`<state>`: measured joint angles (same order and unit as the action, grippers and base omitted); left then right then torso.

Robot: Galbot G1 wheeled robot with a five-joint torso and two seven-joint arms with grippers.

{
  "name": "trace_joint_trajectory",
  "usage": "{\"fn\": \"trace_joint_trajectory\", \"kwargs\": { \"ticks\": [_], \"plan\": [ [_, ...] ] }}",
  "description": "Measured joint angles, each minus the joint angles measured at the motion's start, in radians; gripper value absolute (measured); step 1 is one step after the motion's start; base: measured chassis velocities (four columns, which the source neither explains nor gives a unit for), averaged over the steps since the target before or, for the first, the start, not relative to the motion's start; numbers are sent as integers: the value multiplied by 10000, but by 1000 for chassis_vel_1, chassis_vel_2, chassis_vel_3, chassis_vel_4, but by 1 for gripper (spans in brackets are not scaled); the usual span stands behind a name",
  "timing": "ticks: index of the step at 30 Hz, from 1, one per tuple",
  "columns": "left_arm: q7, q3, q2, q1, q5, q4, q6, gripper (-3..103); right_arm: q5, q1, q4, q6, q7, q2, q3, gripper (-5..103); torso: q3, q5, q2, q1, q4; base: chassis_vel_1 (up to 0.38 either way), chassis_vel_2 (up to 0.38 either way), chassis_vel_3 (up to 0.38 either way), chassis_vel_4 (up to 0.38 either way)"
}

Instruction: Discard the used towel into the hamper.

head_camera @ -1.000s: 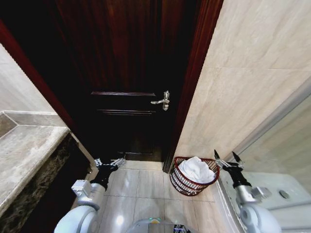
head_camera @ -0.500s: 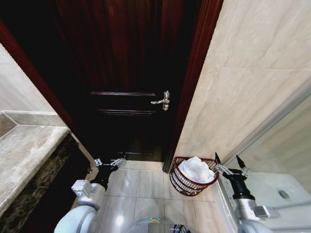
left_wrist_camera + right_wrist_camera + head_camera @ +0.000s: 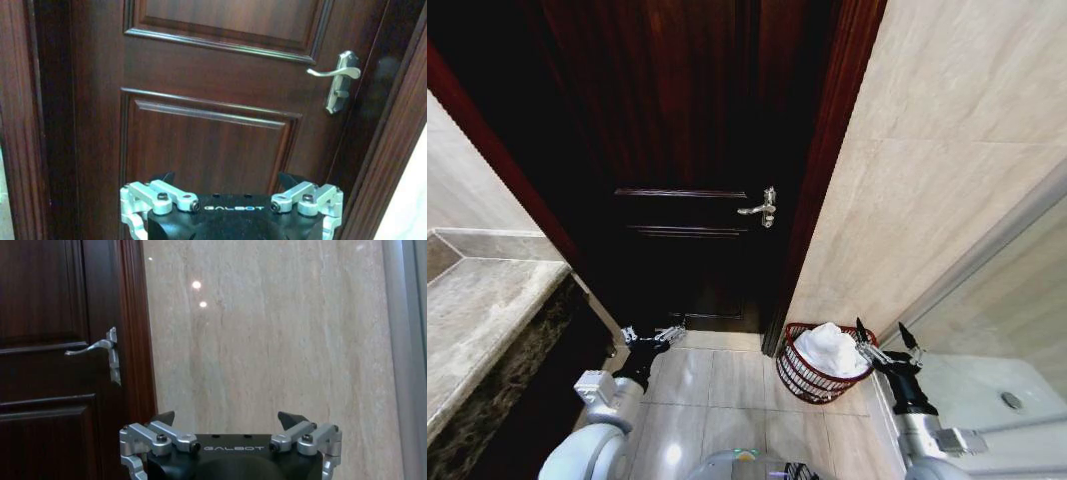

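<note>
Towel, white and crumpled (image 3: 830, 347), lies heaped inside my small round reddish-brown openwork hamper (image 3: 808, 378), which stands on the pale tiled floor (image 3: 717, 385) at the foot of the beige marble-look wall (image 3: 927, 170), just beside the dark wooden door frame (image 3: 812, 215). From my head camera, my right gripper (image 3: 879, 343) hangs just beside the hamper's rim on its right, fingers spread wide and holding nothing; the towel touches neither finger. My left gripper (image 3: 653, 335) hangs low over the floor, near the foot of the dark brown panelled door (image 3: 692, 150) and well apart from the hamper, its fingers also spread and empty. A grey stone counter (image 3: 477, 315) sits at my far left. My left wrist camera looks straight at the door panels and the silver lever handle (image 3: 337, 77), with the gripper's two dark fingertips (image 3: 163, 178) apart at the frame's edge. My right wrist camera faces the beige wall with the same handle off to one side; the spread fingertips (image 3: 291, 418) have nothing between them, and the hamper lies outside that picture.
</note>
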<state>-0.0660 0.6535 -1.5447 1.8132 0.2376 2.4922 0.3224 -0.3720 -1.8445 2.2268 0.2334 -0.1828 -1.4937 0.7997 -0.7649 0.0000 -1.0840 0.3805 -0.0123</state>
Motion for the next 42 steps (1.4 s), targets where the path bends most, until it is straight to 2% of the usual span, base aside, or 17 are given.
{"fn": "trace_joint_trajectory", "kwargs": {
  "ticks": [19, 30, 42],
  "plan": [
    [0, 0, 1, 0, 0, 0, 0, 100, 0, 16, -20, -20, -15, 12, 7, 100, -29, 0, -60, 29, -1, 0, 0, 0, 0],
    [0, 0, 0, 0, 0, 0, 0, 100, -1, 22, -33, -22, -22, 15, 9, 100, -367, 0, -682, 310, -1, 0, 0, 0, 0],
    [0, 0, 0, 0, 0, 0, 0, 100, -4, 23, -36, -22, -22, 16, 10, 100, -564, 0, -1061, 491, -3, 0, 0, 0, 0]
  ]
}}
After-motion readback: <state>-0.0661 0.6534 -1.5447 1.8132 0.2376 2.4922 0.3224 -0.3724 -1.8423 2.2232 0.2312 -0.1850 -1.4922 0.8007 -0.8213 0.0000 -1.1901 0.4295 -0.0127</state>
